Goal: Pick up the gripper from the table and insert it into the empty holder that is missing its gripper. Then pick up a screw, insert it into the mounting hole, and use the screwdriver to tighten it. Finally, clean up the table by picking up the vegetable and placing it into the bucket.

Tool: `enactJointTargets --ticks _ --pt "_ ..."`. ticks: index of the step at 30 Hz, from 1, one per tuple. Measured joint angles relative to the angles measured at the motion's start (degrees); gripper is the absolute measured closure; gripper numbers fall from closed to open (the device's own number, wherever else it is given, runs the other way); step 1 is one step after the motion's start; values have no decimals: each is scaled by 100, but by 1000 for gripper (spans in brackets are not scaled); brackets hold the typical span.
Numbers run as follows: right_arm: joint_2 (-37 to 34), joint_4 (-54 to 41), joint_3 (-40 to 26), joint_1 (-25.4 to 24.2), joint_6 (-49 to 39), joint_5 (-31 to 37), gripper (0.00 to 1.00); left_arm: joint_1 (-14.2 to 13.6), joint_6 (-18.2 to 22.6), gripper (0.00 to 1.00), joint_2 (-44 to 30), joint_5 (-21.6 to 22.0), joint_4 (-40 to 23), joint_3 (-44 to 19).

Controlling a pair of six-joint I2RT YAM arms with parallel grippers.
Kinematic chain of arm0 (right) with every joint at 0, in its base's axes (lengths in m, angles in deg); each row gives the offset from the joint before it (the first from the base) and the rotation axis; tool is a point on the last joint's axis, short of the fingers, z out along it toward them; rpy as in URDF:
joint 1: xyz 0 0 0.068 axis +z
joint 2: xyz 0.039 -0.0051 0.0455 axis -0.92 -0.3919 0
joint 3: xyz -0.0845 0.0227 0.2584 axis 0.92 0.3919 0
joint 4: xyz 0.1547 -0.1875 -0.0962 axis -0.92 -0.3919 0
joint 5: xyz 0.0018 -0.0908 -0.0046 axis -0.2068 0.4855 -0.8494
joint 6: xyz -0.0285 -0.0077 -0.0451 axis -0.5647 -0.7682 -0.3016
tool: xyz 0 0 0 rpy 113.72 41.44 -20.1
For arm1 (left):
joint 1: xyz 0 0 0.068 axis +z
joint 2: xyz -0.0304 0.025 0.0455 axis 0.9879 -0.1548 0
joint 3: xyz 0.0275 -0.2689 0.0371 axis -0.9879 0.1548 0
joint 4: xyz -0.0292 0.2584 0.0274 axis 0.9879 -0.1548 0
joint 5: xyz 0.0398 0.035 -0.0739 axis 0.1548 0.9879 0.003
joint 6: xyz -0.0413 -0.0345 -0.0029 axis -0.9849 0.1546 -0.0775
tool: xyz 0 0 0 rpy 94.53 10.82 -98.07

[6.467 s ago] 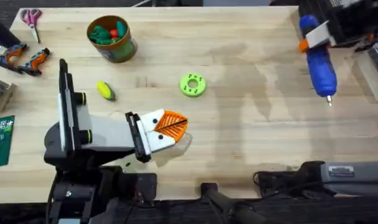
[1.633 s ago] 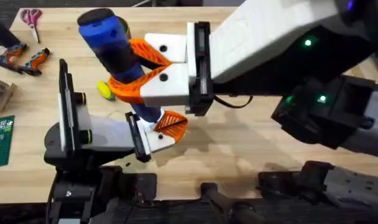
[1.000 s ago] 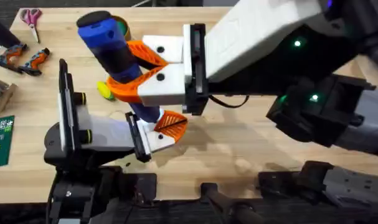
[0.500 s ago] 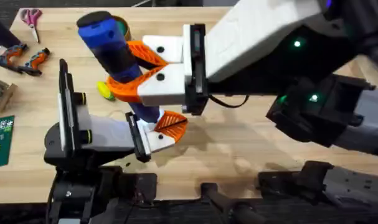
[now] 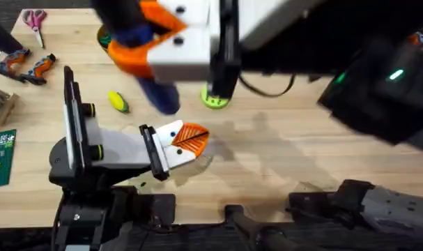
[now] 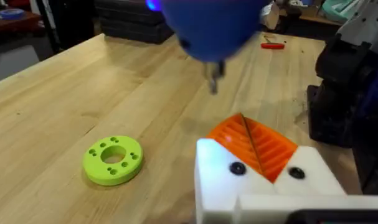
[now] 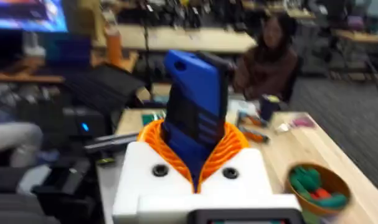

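the orange ribbed fingers [image 7: 233, 144] of my right gripper [image 7: 195, 152] are clamping the blue screwdriver [image 7: 195, 112] between them, and in the overhead view i'm seeing that gripper [image 5: 145, 52] riding high and large under the camera, holding the screwdriver [image 5: 159, 94] above the surface [image 5: 302, 132] with its dark lower end hanging between the vegetable [image 5: 118, 102] and the green disc [image 5: 214, 97]. in the left wrist view the screwdriver's blue body [image 6: 210, 28] is hanging with its black tip pointing down, clear of the orange gripper piece [image 6: 254, 144] seated on the white blocks of my left gripper [image 6: 263, 171]. whether the left fingers are open or closed i cannot tell; i'm only seeing the orange wedge sitting on top of the white blocks with two dark screw heads on their face. from overhead the left gripper [image 5: 183, 144] is resting low near the front of the surface, pointing right. the yellow-green vegetable is lying on the wood just behind the left arm, well apart from the bucket [image 5: 103, 35], which is mostly hidden behind the right gripper at the back left; in the right wrist view the bucket [image 7: 317, 185] is holding green and red toy foods. the green disc with holes [image 6: 113, 160] is lying flat on the wood near the left gripper.
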Motion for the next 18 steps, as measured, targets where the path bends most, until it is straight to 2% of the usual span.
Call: enactJointTargets --ticks 5,9,13,18 --pt "0 -2099 -902 -327 -1122 71 975 0 -1 995 0 32 4 0" --pt "0 -3263 -1254 -575 -2178 711 975 0 0 995 0 34 4 0" --pt "-71 -3762 -1279 -1074 -3310 1692 975 0 0 995 0 34 4 0" --pt "-628 -3689 -1301 -1735 -4597 2477 975 0 -1 995 0 36 4 0"
